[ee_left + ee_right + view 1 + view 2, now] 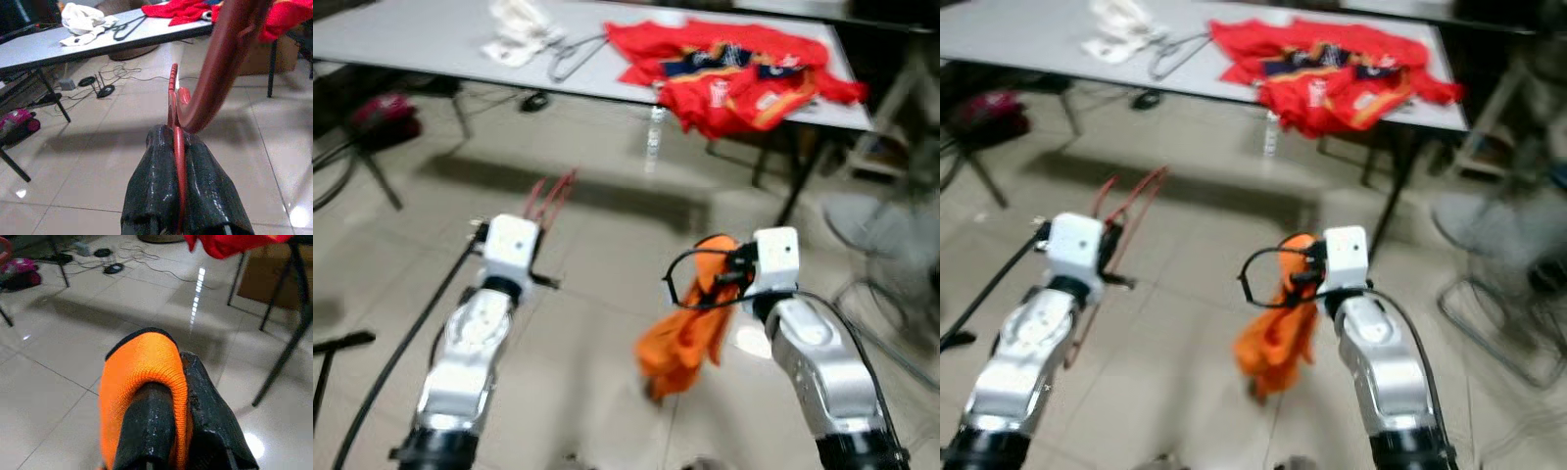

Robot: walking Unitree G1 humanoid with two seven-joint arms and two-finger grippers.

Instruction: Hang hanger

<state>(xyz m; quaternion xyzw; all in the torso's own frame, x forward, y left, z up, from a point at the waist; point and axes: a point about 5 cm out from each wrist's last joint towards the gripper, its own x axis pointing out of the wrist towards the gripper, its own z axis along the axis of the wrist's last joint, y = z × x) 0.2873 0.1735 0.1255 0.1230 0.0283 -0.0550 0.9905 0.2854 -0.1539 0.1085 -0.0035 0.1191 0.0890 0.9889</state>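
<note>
Hanger (177, 142), red, clamped between closed fingers of left gripper (544, 209), held clear of floor, short of grey table (431, 44), presumably for carrying to rail; orange garment (690, 328) pinched in closed right gripper (722, 276), hanging beside it; red clothing (729, 73), white cloth (519, 34), wire hanger (570, 54) lying on table.

On the table (431, 44), a garment (729, 73) is spread at the right; a wire hanger (573, 54) and crumpled cloth (519, 29) are laid left of it.
</note>
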